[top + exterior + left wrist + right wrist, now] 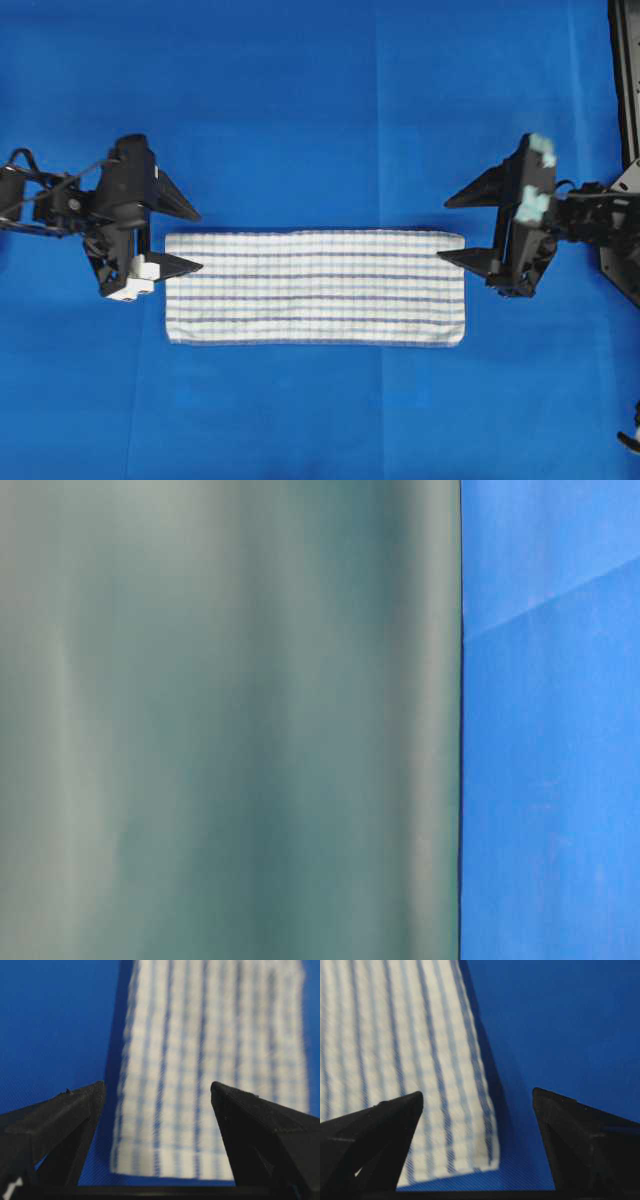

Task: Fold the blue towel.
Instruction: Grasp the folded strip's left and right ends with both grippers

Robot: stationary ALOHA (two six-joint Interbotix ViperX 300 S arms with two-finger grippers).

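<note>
Overhead exterior: blue-striped white towel [315, 287] lies flat mid-frame on blue sheet [300, 100] | left claw [187, 240] and right claw [452, 229] at its ends, wide open, empty | risk: uneven end grips could skew the fold

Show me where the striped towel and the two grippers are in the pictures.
blue-striped white towel [315, 287]: overhead view, middle of the cloth.
left gripper [190, 240]: overhead view, between its fingertips.
right gripper [448, 230]: overhead view, between its fingertips.
</note>
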